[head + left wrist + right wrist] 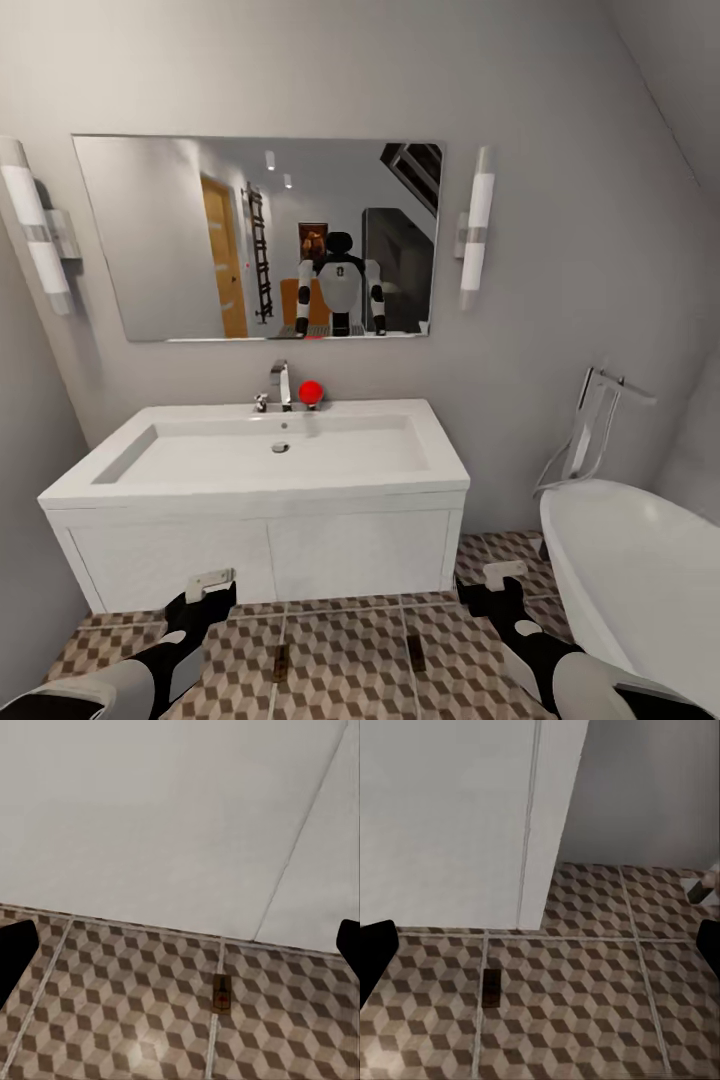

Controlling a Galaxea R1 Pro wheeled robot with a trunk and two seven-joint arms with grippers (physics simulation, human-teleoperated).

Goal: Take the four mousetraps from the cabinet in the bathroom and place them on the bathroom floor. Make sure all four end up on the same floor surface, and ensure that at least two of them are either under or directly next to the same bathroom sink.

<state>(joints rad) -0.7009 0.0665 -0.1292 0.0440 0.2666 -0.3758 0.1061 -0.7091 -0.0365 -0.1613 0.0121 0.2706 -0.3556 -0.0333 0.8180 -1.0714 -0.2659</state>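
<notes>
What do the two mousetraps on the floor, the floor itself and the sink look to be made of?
Left mousetrap and right mousetrap: small brown boards, seemingly wood, with dark parts that may be metal wire. Floor: apparently ceramic tile, printed with brown, beige and white cubes, pale grout lines, slight sheen. Sink: glossy white, smooth rounded rim, probably ceramic or cast resin.
</notes>
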